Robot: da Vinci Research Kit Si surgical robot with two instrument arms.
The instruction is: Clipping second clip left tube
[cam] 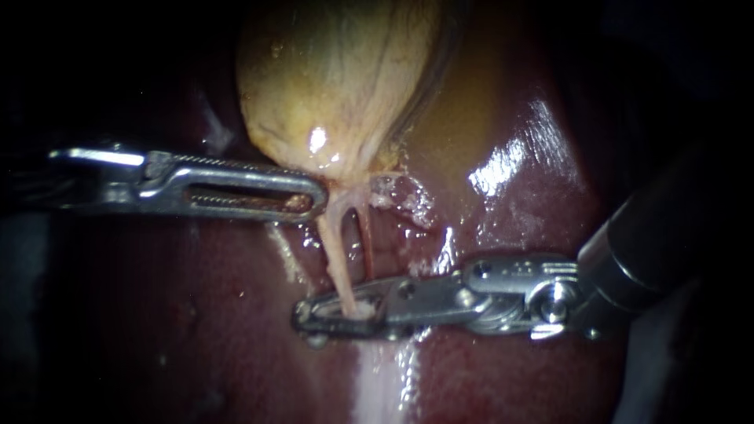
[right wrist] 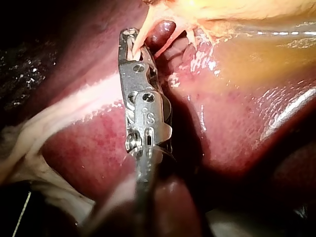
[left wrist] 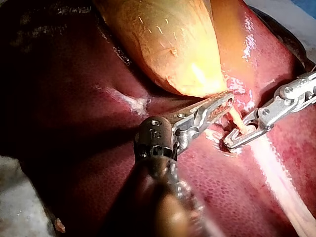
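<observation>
The yellow gallbladder (cam: 338,86) lies on the dark red liver (cam: 173,314). Two tubes run down from its neck: a pale left tube (cam: 336,255) and a thinner reddish right tube (cam: 366,239). My left instrument (cam: 316,196) comes in level from the left, its long windowed jaws together at the gallbladder's neck. My right instrument (cam: 308,316) reaches across from the right, its jaws closed around the lower left tube. In the right wrist view the pale left tube (right wrist: 140,32) enters the right instrument (right wrist: 129,37). In the left wrist view the left instrument (left wrist: 227,98) is beside the right instrument (left wrist: 232,142).
A pale glistening band (cam: 385,377) runs down the liver below the right instrument's jaws. Wet frayed tissue (cam: 404,196) sits to the right of the gallbladder's neck. A small metal bit (cam: 318,340) shows just under the right jaws' tip.
</observation>
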